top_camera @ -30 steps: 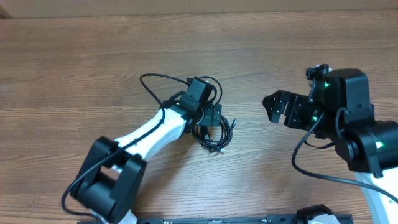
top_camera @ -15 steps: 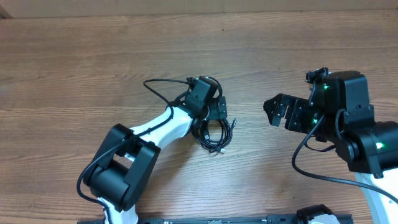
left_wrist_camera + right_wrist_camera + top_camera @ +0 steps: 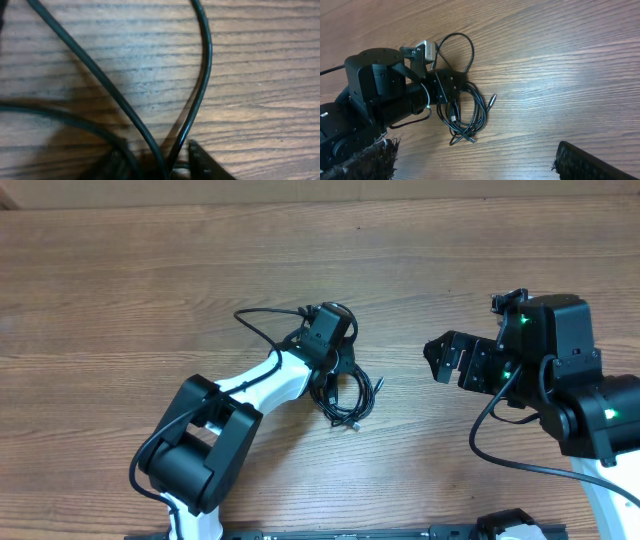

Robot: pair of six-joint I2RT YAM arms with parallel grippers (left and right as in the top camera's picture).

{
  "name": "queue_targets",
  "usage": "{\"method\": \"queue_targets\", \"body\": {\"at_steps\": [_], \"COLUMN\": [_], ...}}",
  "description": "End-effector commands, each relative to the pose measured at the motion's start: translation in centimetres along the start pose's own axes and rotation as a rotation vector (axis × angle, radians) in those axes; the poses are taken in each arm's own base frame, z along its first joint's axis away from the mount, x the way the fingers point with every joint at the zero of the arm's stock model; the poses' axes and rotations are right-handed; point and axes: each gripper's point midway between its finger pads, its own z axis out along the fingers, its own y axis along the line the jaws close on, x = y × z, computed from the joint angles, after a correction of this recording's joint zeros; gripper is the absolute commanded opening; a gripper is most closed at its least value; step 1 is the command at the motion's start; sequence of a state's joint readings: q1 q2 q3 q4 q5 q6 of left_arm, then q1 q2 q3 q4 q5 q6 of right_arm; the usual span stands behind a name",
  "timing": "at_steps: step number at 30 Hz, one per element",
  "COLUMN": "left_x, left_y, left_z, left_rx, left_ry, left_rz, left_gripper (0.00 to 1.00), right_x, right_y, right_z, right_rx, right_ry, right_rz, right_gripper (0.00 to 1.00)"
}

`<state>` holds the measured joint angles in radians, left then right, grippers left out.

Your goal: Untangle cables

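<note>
You have the thin black tangled cables [image 3: 347, 398] mid-table, bundle running near-to-far, under the left gripper [image 3: 338, 362]: jaws part-closed astride strands, perhaps not yet gripping. Well right, the right gripper [image 3: 433, 357] gapes empty.

The left arm [image 3: 265, 380] has a white link behind its black left gripper [image 3: 343, 365], a thin black cable along it and bulky black joints further back. Behind the black right gripper [image 3: 432, 358] with rough-textured pads [image 3: 375, 160], black housings carry green lights.
</note>
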<state>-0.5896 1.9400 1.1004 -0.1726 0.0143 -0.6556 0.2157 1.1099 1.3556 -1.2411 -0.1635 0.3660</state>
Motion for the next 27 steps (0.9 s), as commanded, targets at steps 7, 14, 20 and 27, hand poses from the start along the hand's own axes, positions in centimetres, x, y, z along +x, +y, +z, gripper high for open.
{"method": "queue_targets", "body": {"at_steps": [7,14,20,27], "left_x": [0.3,-5.2,-9.1,-11.2], "left_y": [0.0,-1.4,-4.0,-5.9], "left_z": [0.6,-5.3,-13.2,-21.5], "left_rx": [0.0,0.007,0.064,0.151], "left_ry": [0.018,-0.039,-0.146,-0.295], "left_rz": [0.027,0.097,0.137,0.163], "left_gripper": [0.04,0.04,0.04,0.04], "right_x": [0.2,0.6,0.6,0.9], "right_y": [0.0,1.1,2.3,2.0], "right_z": [0.9,2.3,4.3,7.3], "right_rx": [-0.007,-0.067,-0.133,-0.104], "right_ry": [0.035,0.108,0.178,0.275], "right_rz": [0.016,0.027,0.041,0.169], "right_gripper": [1.0,1.0,1.0,1.0]}}
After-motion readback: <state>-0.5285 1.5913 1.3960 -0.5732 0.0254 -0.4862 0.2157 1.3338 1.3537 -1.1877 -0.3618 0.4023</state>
